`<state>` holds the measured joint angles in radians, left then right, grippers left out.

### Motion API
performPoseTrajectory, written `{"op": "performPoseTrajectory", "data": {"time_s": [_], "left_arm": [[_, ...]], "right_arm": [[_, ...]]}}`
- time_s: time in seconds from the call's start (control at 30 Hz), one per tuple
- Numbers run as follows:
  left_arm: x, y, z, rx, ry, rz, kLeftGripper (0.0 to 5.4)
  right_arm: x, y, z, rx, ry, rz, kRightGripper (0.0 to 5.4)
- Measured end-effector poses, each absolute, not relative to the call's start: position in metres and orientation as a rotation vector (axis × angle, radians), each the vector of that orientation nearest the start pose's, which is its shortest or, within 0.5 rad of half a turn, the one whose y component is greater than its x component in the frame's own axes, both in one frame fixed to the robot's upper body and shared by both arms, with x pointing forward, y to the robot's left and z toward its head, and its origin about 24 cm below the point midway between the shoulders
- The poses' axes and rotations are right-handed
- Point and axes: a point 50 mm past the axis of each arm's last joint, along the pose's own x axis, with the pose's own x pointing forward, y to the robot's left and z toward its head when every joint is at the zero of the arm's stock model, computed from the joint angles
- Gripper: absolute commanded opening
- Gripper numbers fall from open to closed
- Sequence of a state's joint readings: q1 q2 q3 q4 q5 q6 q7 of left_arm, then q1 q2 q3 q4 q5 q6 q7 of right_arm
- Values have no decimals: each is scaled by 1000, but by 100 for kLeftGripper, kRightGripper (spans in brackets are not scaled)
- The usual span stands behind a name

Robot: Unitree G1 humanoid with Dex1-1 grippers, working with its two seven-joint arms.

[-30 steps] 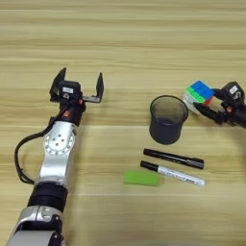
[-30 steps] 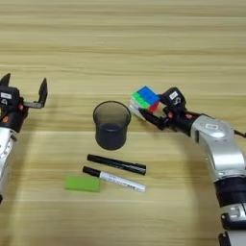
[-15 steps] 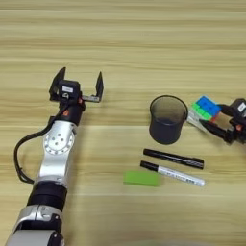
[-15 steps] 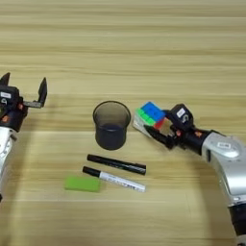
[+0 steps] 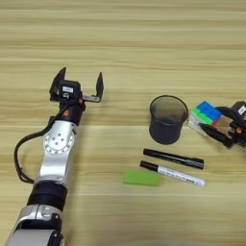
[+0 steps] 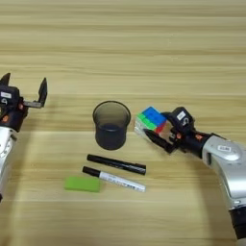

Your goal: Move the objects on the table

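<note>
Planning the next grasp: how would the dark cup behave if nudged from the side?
The cup stands upright, open end up and looks empty, so it is probably light and would slide, or tip if pushed near the rim. Being round, it would likely roll once tipped.

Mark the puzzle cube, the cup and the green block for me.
puzzle cube (image 6: pixel 152 119), right eye view, on its blue and green top.
cup (image 6: pixel 111 126), right eye view, on its dark side wall.
green block (image 6: pixel 82 184), right eye view, middle of its flat top.
</note>
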<state>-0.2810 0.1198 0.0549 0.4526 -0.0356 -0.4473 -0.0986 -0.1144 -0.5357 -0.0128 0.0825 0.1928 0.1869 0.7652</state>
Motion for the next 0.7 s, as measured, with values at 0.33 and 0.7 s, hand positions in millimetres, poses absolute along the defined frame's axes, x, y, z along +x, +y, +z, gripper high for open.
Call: {"op": "performPoseTrajectory", "data": {"time_s": [0.33,0.7], "left_arm": [[300,168,57,91,-269,-93,540],[300,168,57,91,-267,-93,540]], "right_arm": [[267,-224,77,-262,179,664,535],[269,-213,99,-281,35,828,535]]}}
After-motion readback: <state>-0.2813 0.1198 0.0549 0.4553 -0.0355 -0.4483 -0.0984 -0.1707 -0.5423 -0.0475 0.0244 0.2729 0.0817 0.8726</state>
